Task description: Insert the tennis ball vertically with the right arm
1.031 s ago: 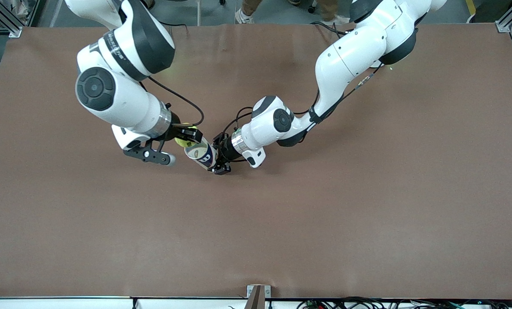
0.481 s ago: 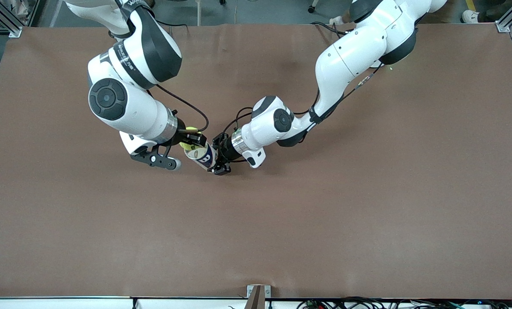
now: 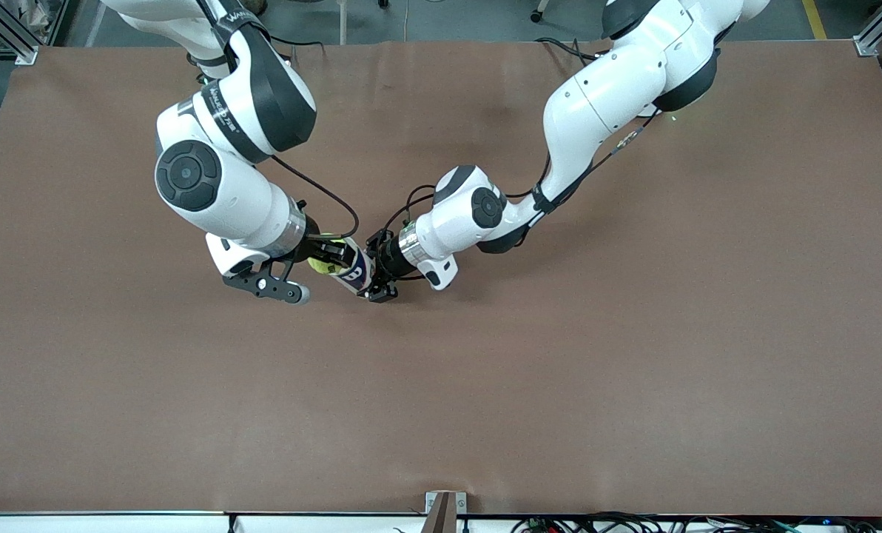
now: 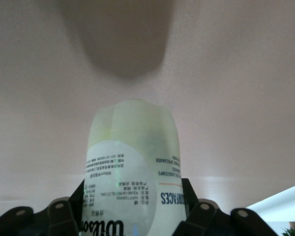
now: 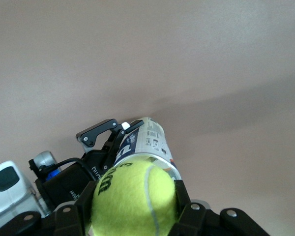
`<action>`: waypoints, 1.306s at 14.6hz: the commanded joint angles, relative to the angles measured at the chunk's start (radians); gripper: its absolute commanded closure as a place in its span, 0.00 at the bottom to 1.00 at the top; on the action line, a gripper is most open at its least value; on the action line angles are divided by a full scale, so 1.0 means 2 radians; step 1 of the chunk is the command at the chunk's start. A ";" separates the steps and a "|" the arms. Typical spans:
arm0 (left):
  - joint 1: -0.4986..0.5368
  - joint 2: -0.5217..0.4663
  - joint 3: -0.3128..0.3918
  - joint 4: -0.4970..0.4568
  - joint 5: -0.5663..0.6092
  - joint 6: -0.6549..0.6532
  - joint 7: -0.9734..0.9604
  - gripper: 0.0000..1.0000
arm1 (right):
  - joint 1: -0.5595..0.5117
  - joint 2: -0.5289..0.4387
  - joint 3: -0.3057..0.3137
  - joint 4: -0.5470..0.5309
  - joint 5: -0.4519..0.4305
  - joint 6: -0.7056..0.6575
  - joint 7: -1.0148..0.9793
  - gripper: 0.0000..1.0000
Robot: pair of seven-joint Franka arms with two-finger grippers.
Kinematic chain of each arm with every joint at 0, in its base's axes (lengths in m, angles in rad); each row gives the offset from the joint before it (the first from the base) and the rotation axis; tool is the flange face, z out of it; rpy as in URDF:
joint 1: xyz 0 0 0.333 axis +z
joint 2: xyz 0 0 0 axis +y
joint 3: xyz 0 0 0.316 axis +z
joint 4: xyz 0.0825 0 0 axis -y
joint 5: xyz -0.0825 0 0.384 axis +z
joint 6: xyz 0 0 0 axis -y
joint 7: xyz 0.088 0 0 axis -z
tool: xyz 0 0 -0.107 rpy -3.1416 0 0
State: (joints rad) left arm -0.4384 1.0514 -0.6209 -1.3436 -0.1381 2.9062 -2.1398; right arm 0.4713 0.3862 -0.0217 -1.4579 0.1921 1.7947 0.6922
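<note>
A yellow-green tennis ball (image 3: 321, 265) (image 5: 132, 196) sits between the fingers of my right gripper (image 3: 330, 257) (image 5: 132, 209), which is shut on it. The ball hangs right at the open mouth of a clear tennis-ball can (image 3: 355, 274) (image 5: 148, 140) (image 4: 130, 162) with a white and blue printed label. My left gripper (image 3: 371, 270) (image 4: 132, 209) is shut on the can's side, low over the middle of the table. The right gripper's fingers and the ball hide the can's mouth in the front view. The left gripper's black fingers (image 5: 101, 130) also show beside the can in the right wrist view.
The brown table (image 3: 559, 370) spreads wide on all sides of the two grippers. A small metal bracket (image 3: 445, 503) sits at the table edge nearest the front camera. Cables run along both arms' wrists close to the can.
My right arm has swung toward the can and come down, carrying the ball from beside the can's rim to right over its mouth. The left arm and the can have stayed still.
</note>
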 commanded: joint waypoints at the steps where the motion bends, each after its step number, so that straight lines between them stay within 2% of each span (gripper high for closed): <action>1: -0.002 -0.005 0.002 0.001 -0.003 0.004 0.008 0.26 | 0.000 0.007 0.001 0.005 -0.009 -0.004 0.006 0.62; 3: -0.002 -0.004 0.002 0.001 -0.002 0.004 0.008 0.26 | 0.001 0.009 0.001 0.005 -0.008 -0.003 0.007 0.61; 4: -0.002 -0.004 0.002 0.001 -0.003 0.004 0.008 0.26 | 0.001 0.009 0.001 0.005 -0.009 -0.003 0.007 0.56; 5: -0.002 -0.004 0.002 0.001 -0.002 0.004 0.008 0.26 | 0.001 0.009 0.001 0.005 -0.009 -0.004 0.007 0.43; 6: -0.002 -0.004 0.002 0.001 -0.002 0.004 0.008 0.26 | 0.001 0.009 0.001 0.005 -0.009 -0.004 0.007 0.19; 7: -0.001 -0.004 0.002 0.001 -0.002 0.004 0.008 0.26 | 0.001 0.009 0.001 0.006 -0.009 -0.004 0.007 0.00; 15: 0.001 -0.003 0.002 -0.001 -0.003 0.004 0.013 0.26 | -0.009 0.007 -0.001 0.006 -0.009 -0.006 -0.003 0.00; 19: 0.005 -0.002 0.001 -0.005 -0.003 0.005 0.013 0.26 | -0.068 -0.014 -0.003 0.005 -0.012 -0.090 -0.096 0.00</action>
State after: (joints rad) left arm -0.4344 1.0514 -0.6140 -1.3453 -0.1380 2.9060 -2.1308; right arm 0.4004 0.3995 -0.0370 -1.4470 0.1786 1.6811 0.5883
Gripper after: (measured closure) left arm 0.256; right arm 0.000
